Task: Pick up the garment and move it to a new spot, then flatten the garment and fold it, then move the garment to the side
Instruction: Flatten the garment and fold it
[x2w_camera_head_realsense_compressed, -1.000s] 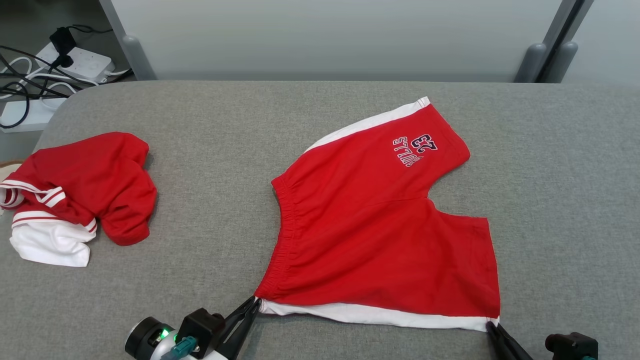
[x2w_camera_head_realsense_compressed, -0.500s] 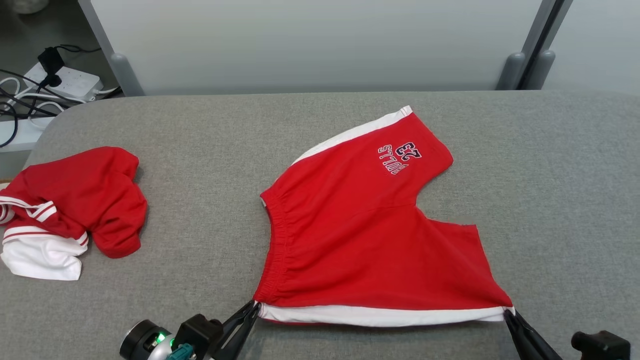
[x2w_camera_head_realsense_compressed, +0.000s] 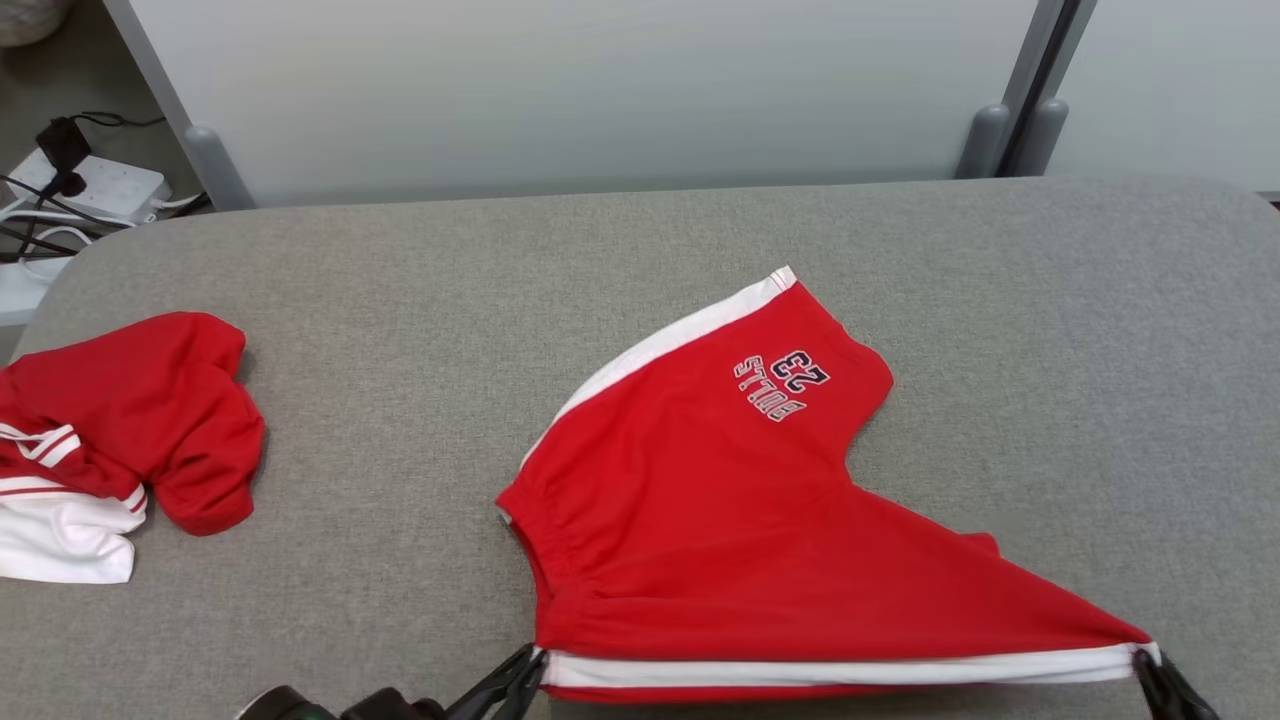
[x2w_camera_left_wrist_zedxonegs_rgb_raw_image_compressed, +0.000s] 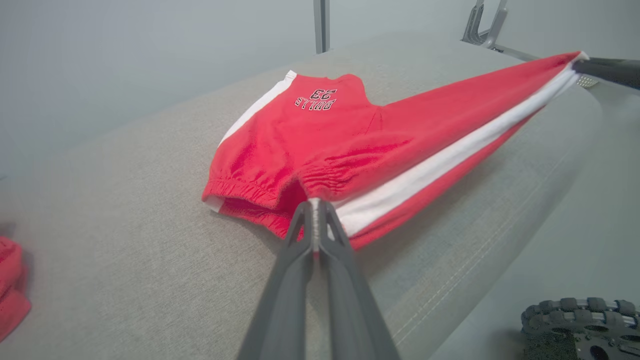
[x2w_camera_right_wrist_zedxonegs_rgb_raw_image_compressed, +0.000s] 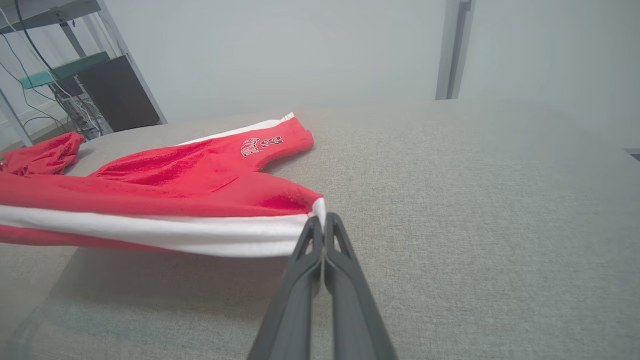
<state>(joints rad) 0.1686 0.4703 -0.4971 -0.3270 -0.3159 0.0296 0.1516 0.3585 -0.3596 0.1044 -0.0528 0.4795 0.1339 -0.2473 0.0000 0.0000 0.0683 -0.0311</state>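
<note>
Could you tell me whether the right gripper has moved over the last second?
Yes: the right gripper, shut on the shorts, has pulled rightward, farther away from the crumpled red top.

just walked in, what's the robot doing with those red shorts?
It holds the red shorts by two near corners: the left gripper is shut on the waistband end, the right gripper on the leg hem end. The white side stripe is pulled taut between them, raised off the grey table, while the far leg lies flat. A second red and white garment sits bunched at the left.
</note>
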